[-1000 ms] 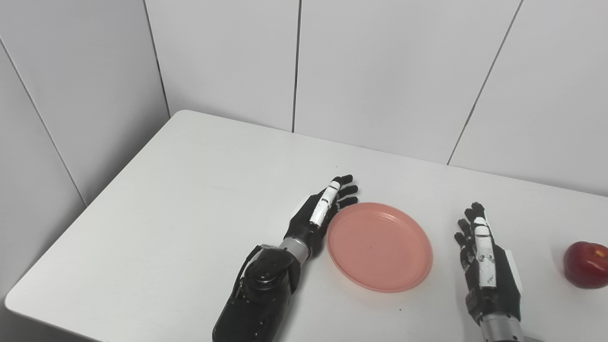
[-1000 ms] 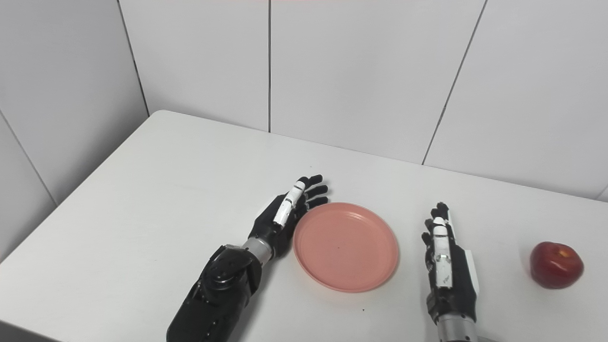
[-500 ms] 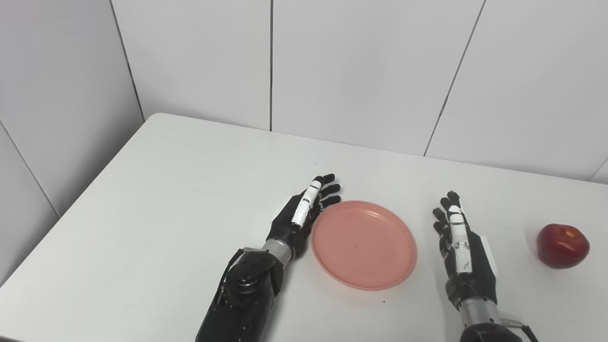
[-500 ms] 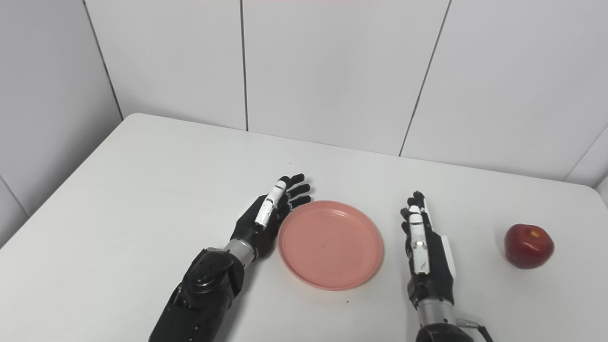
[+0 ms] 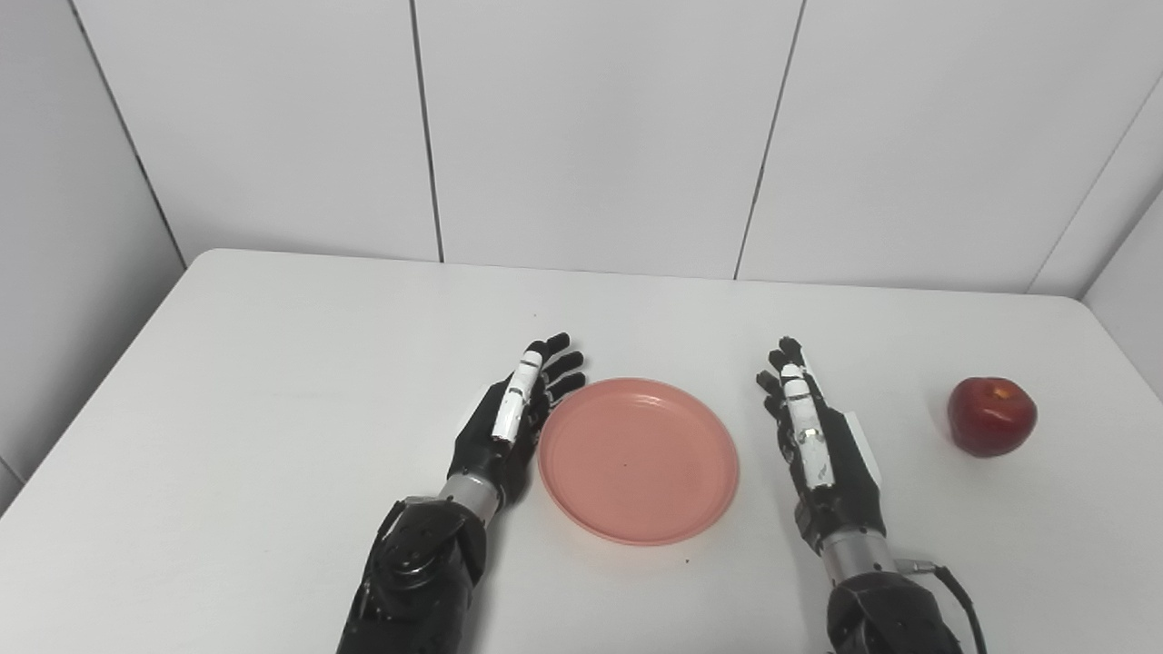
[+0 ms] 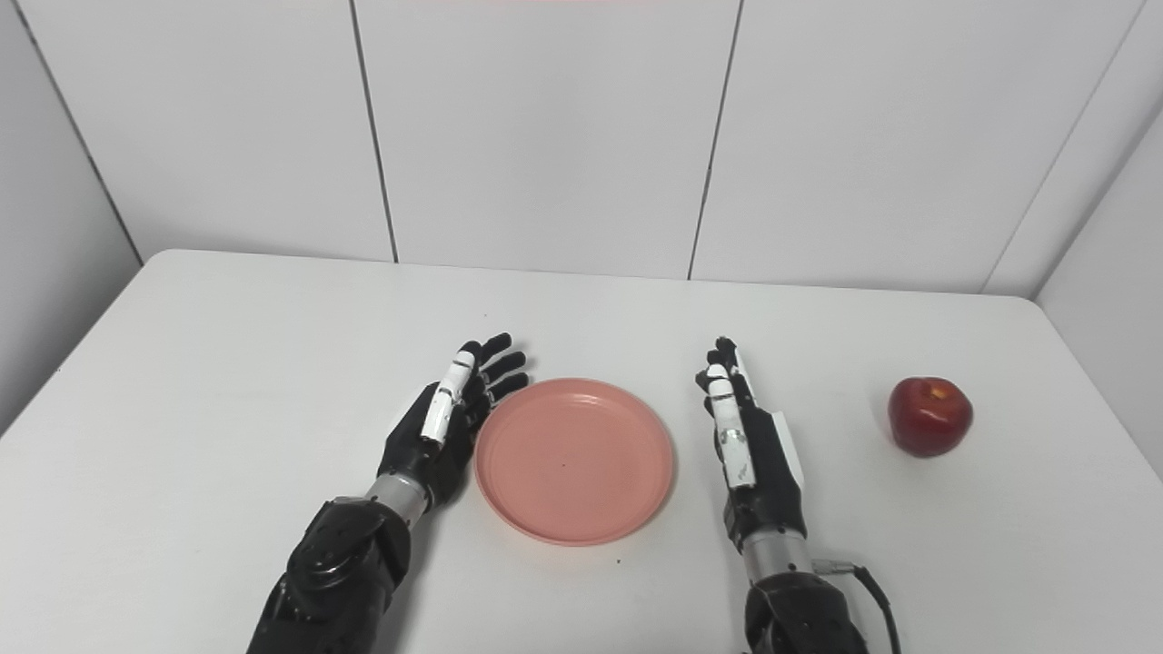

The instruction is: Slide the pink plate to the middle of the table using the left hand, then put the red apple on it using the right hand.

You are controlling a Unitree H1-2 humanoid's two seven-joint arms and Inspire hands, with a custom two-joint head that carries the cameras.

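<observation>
Black left hand [image 5: 509,427] and right hand [image 5: 818,445], white-backed fingers, silver wrists.

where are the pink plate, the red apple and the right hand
pink plate [image 5: 638,459], left eye view, centre of its flat inside
red apple [image 6: 929,418], right eye view, middle of its front
right hand [image 5: 818,445], left eye view, back of the hand

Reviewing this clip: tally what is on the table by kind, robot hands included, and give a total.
Plates: 1, the pink plate, with nothing on it.
Apples: 1, the red apple, far right on the table.
Robot hands: 2, the left hand and the right hand, both open, one on either side of the plate.
Total: 4
</observation>
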